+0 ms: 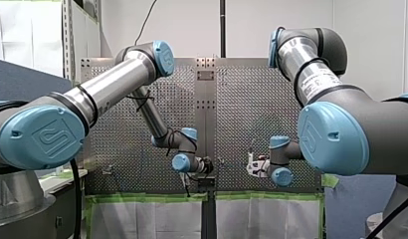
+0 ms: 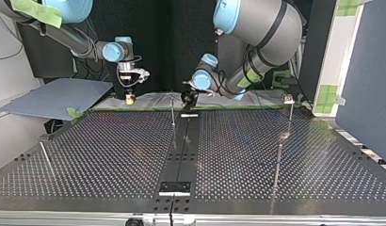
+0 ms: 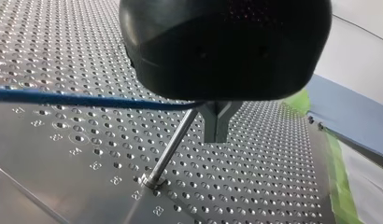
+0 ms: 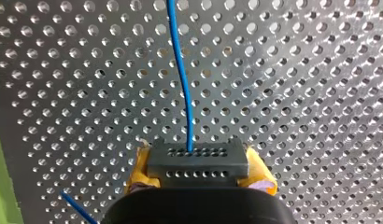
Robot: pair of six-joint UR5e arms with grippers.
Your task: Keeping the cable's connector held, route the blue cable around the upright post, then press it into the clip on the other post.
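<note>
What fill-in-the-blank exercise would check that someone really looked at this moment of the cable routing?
1. In the right wrist view, my right gripper is shut on the black ____, which the blue cable leaves across the perforated table.
2. Its pads are ____.
3. In the left wrist view, my left gripper holds the cable beside an upright metal ____.
Missing words: connector; yellow; post.

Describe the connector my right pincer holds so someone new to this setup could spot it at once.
Start at the perforated metal table, then find my right pincer, the one with yellow pads. Clamped between those pads is the connector: a black block with two rows of small holes, the only thing with the blue cable running out of it.
</note>
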